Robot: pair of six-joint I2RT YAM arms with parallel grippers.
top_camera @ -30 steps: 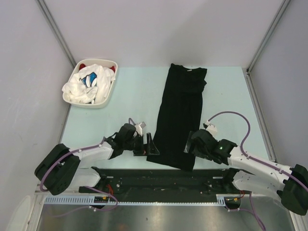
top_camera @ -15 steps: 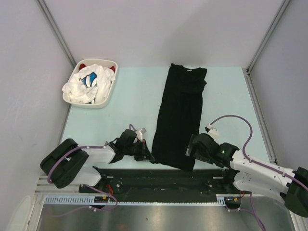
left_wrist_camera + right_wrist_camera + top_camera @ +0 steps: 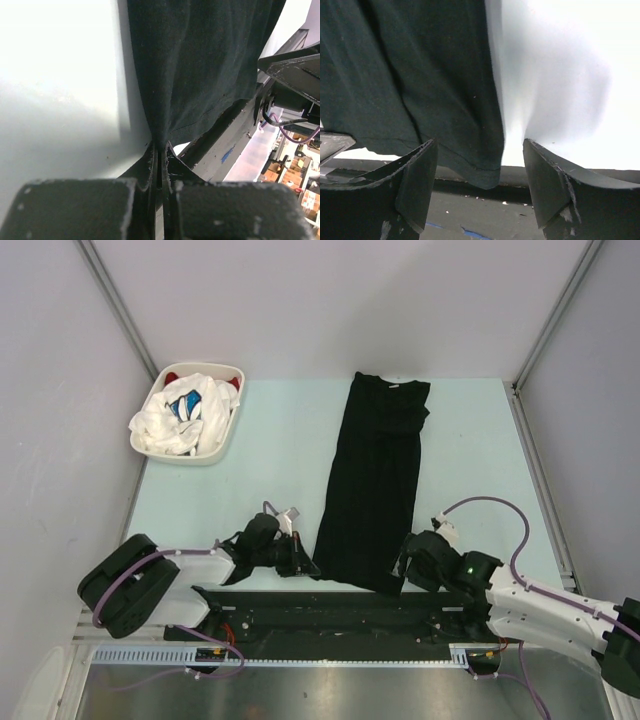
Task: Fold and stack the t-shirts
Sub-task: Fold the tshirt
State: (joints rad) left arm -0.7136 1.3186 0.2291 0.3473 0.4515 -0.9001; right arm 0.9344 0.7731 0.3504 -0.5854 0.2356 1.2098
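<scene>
A long black t-shirt (image 3: 375, 480) lies folded into a narrow strip down the middle of the pale table, its hem hanging over the near edge. My left gripper (image 3: 303, 562) is shut on the hem's left corner; in the left wrist view the black cloth (image 3: 200, 65) runs pinched between the closed fingers (image 3: 150, 165). My right gripper (image 3: 403, 565) is open at the hem's right corner, and the corner of the black t-shirt (image 3: 420, 75) hangs between its spread fingers (image 3: 420, 180). More t-shirts (image 3: 185, 415), white with blue print, fill the basket; red cloth (image 3: 171, 377) peeks out behind.
A white oval basket (image 3: 222, 443) stands at the table's far left corner. Grey walls and metal posts (image 3: 115, 305) close in the sides. A black base rail (image 3: 330, 615) runs along the near edge under both arms.
The left gripper slid to the hem's left corner and shut on it. The right gripper moved nearer along the right hem corner and its jaws have begun narrowing.
</scene>
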